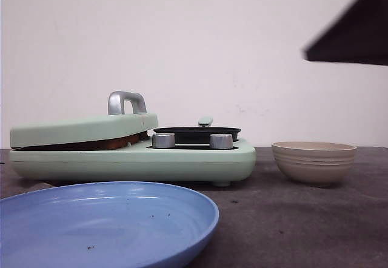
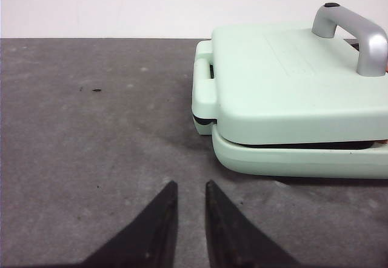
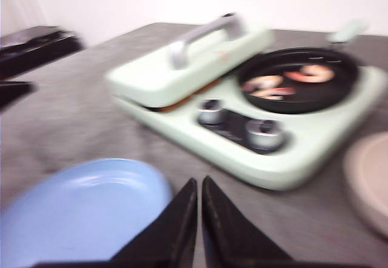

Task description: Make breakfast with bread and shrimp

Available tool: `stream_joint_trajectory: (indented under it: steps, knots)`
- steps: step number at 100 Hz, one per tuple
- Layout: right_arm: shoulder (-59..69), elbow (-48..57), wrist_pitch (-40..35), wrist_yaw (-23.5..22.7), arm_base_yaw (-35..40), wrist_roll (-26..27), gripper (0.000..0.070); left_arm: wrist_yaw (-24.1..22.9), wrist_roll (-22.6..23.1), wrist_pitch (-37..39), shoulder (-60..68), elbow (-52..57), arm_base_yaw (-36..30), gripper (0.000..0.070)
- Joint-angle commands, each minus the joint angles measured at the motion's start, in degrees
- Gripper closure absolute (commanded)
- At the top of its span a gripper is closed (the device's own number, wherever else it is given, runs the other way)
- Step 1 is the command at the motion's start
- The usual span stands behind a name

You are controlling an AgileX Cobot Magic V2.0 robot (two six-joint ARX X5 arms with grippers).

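Observation:
The shrimp [image 3: 285,83], a few orange-pink pieces, lie in the black pan [image 3: 300,77] on the right half of the mint-green breakfast maker [image 1: 139,159]. Its lid [image 1: 85,128], with a silver handle [image 1: 126,102], is down on the left half. A thin brown bread edge [image 1: 91,144] shows in the slit under the lid; the slices themselves are hidden. My left gripper [image 2: 191,186] hangs over the bare table beside the maker's left end, slightly open and empty. My right gripper [image 3: 199,183] is shut and empty, high above the table between the blue plate and the maker; its view is blurred.
A blue plate [image 1: 103,219] sits at the front left, holding only crumbs. A beige bowl [image 1: 314,162] stands right of the maker. Two silver knobs [image 1: 193,140] face forward. A dark blurred part of the right arm [image 1: 354,31] is at the upper right.

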Motion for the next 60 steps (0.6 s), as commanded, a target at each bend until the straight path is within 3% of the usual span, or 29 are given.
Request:
stream_joint_trajectory:
  steps: [1, 8, 20, 39, 60]
  knots:
    - [-3.06, 0.37, -6.10, 2.08, -3.10, -10.43, 0.0697, -0.02, 0.33, -0.31, 0.02, -1.01, 0.07, 0.0700]
    - [-7.74, 0.37, -12.13, 1.09, -8.33, -15.96, 0.0697, -0.07, 0.33, -0.31, 0.02, -1.01, 0.07, 0.0700]
    - [-14.60, -0.66, -15.06, -2.64, -17.27, -17.14, 0.0698, -0.07, 0.33, -0.31, 0.02, -1.01, 0.07, 0.0700]
    - [-23.39, -5.11, -14.78, -5.03, -28.02, -10.49, 0.0698, -0.04, 0.33, -0.31, 0.02, -1.01, 0.07, 0.0700]
    - [-26.95, -10.60, -15.82, -8.72, -34.10, -9.46, 0.0699, -0.04, 0.33, -0.31, -0.02, -1.01, 0.07, 0.0700]
